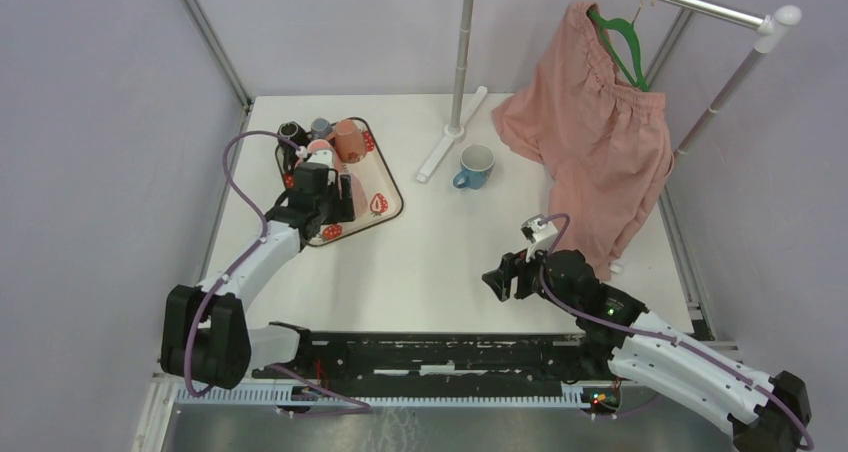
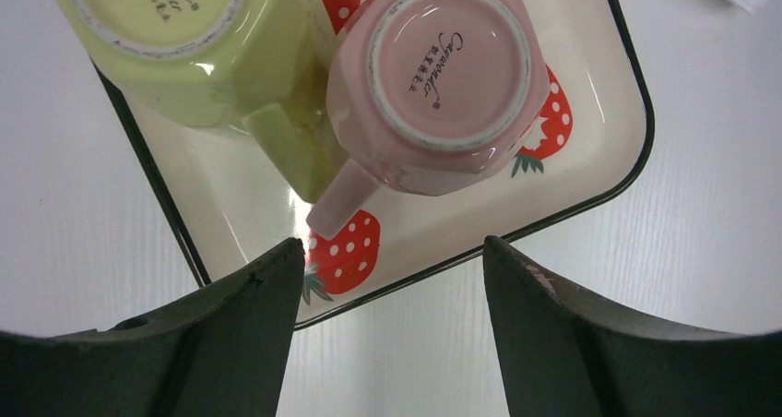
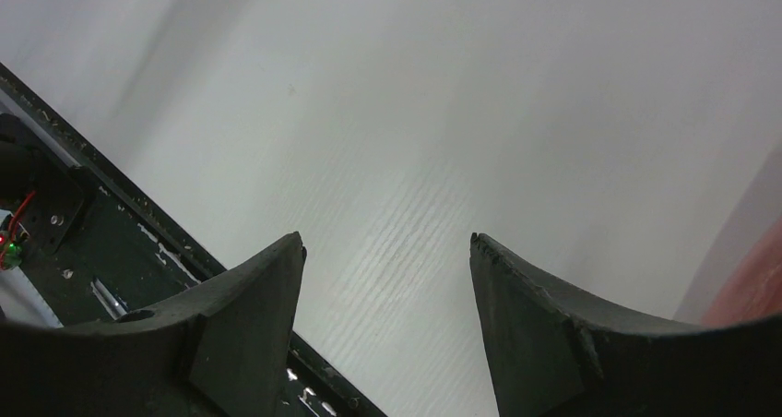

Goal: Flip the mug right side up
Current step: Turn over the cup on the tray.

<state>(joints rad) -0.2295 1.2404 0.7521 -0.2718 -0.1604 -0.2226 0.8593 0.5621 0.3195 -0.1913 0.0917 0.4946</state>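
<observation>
A pink mug [image 2: 443, 76] stands upside down on the strawberry tray [image 2: 590, 172], base up, its handle [image 2: 337, 200] pointing toward my left gripper [image 2: 392, 256]. A light green mug [image 2: 184, 39] stands upside down beside it. My left gripper is open and empty, hovering above the tray's near edge, just short of the pink handle. In the top view it [image 1: 318, 194] covers most of these mugs. My right gripper [image 1: 503, 280] [image 3: 385, 244] is open and empty over bare table near the front edge.
The tray [image 1: 385, 177] also holds an orange-brown mug [image 1: 348, 139], a dark mug [image 1: 292, 132] and a grey one [image 1: 320, 126]. A blue mug [image 1: 475, 166] stands upright mid-table. A clothes rack base [image 1: 450, 137] and hanging pink shorts [image 1: 590, 132] are at the back right.
</observation>
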